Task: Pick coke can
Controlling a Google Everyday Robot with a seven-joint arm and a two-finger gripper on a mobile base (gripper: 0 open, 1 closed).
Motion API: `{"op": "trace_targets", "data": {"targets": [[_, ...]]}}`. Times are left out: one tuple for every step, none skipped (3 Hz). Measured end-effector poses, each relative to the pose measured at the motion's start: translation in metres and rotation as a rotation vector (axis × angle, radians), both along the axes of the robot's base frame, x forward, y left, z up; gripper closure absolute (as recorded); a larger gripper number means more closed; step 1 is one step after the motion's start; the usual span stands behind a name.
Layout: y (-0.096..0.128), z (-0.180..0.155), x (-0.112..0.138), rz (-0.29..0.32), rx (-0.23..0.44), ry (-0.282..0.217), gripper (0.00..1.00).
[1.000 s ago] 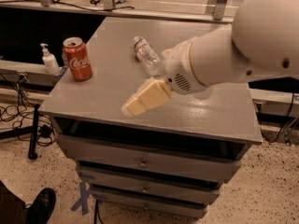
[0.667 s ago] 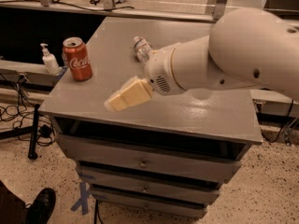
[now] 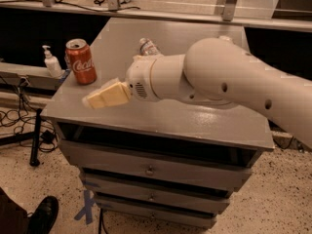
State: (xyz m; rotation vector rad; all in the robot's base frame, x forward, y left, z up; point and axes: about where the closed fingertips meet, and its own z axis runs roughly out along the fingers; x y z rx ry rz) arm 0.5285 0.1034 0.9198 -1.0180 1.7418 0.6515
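Note:
The coke can (image 3: 81,62) stands upright on the far left of the grey cabinet top (image 3: 161,116); it is red-orange with white script and a silver top. My gripper (image 3: 92,101) has cream-coloured fingers and hovers over the cabinet's left front part, just right of and in front of the can, not touching it. The big white arm reaches in from the right.
A clear plastic water bottle (image 3: 147,47) lies on the cabinet behind the arm, mostly hidden. A white pump bottle (image 3: 50,63) stands on a ledge left of the cabinet. Drawers sit below the top. A dark shoe (image 3: 43,213) is on the floor at lower left.
The gripper and arm have moved left across the cabinet top, closer to the coke can. The can has not moved.

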Motion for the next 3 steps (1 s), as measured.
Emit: {"op": "trace_targets", "data": {"targets": [[0.03,-0.004,0.021,-0.019,0.054,-0.018,0.0],[0.052,-0.012,0.039,-0.035,0.074,-0.031,0.0],[0.069,-0.021,0.067,-0.065,0.092,-0.05,0.0]]}}
